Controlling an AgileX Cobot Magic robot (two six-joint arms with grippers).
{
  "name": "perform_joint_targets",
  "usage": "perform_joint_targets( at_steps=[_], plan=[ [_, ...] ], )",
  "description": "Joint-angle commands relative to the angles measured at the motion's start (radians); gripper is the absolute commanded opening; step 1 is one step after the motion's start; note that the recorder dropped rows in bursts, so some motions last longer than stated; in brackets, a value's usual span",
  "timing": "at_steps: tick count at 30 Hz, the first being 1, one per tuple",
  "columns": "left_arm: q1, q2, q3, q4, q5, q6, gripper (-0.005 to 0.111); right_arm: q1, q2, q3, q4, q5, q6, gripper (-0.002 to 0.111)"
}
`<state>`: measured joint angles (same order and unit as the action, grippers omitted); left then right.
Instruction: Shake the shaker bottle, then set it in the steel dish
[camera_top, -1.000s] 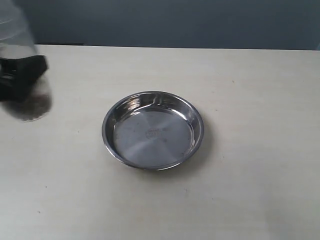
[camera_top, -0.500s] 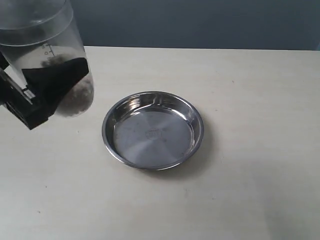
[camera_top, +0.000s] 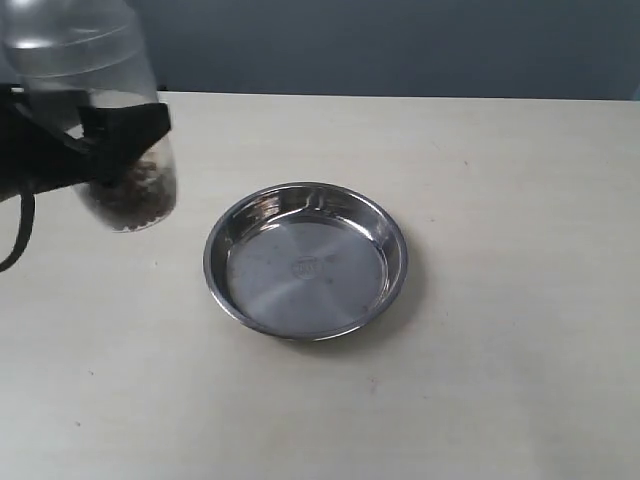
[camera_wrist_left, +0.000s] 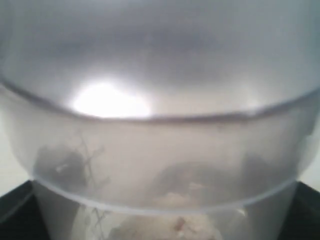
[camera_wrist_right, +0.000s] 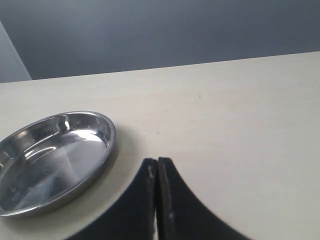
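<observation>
The shaker bottle (camera_top: 105, 120), clear frosted plastic with brown granules at its lower end, hangs in the air at the upper left, left of the steel dish (camera_top: 306, 259). My left gripper (camera_top: 100, 140) is shut on the bottle's body, its black fingers (camera_top: 135, 128) showing on and through the plastic. In the left wrist view the bottle (camera_wrist_left: 160, 125) fills the whole picture, blurred. The dish sits empty mid-table. My right gripper (camera_wrist_right: 157, 162) is shut with nothing in it, low over the table beside the dish (camera_wrist_right: 50, 160); it is out of the exterior view.
A pale tabletop (camera_top: 500, 300) runs under everything, with a dark blue wall (camera_top: 400, 45) behind its far edge. A black cable (camera_top: 18, 235) loops from the left arm at the left border.
The bottle has moved with the left gripper: it was at the far left edge, then swept towards the dish, and now sits slightly back left and higher. The dish has not moved.
</observation>
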<state>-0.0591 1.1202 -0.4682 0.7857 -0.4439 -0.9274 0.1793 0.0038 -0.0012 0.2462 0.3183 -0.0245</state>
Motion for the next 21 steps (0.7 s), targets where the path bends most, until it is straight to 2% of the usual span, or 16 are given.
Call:
perform_joint_targets(
  at_steps=[1,2,3,4,6,9,11,13,14,15,17,19,21],
  plan=[
    [-0.003,-0.003,-0.011,0.112,-0.258,-0.067,0.0,0.001,-0.004,0.001,-0.001,-0.01,-0.002,-0.001],
    [-0.003,-0.003,-0.011,0.185,-0.407,-0.08,0.0,0.001,-0.004,0.001,-0.001,-0.01,-0.002,-0.001],
    [-0.003,0.004,-0.011,0.286,-0.634,-0.069,0.0,0.001,-0.004,0.001,-0.001,-0.01,-0.002,-0.001],
    [-0.003,0.006,-0.011,0.324,-0.687,-0.052,0.0,0.001,-0.004,0.001,-0.001,-0.01,-0.002,-0.001],
    [-0.003,0.006,-0.011,0.343,-0.533,-0.034,0.0,0.001,-0.004,0.001,-0.001,-0.01,-0.002,-0.001],
    [-0.003,0.006,-0.011,0.194,-0.201,-0.069,0.0,0.001,-0.004,0.001,-0.001,-0.01,-0.002,-0.001],
    [-0.003,0.006,-0.011,0.072,-0.102,-0.091,0.0,0.001,-0.004,0.001,-0.001,-0.01,-0.002,-0.001],
    [-0.003,0.006,-0.011,0.105,-0.179,-0.093,0.0,0.001,-0.004,0.001,-0.001,-0.01,-0.002,-0.001],
    [-0.003,0.006,-0.011,0.19,-0.322,-0.1,0.0,0.001,-0.004,0.001,-0.001,-0.01,-0.002,-0.001],
    [-0.003,0.008,-0.011,0.297,-0.528,-0.106,0.0,0.001,-0.004,0.001,-0.001,-0.01,-0.002,-0.001],
    [-0.003,0.01,-0.011,0.444,-0.741,-0.097,0.0,0.001,-0.004,0.001,-0.001,-0.01,-0.002,-0.001],
    [-0.003,0.01,-0.011,0.453,-0.665,-0.059,0.0,0.001,-0.004,0.001,-0.001,-0.01,-0.002,-0.001],
    [-0.003,0.01,-0.011,0.357,-0.46,-0.062,0.0,0.001,-0.004,0.001,-0.001,-0.01,-0.002,-0.001]
  ],
)
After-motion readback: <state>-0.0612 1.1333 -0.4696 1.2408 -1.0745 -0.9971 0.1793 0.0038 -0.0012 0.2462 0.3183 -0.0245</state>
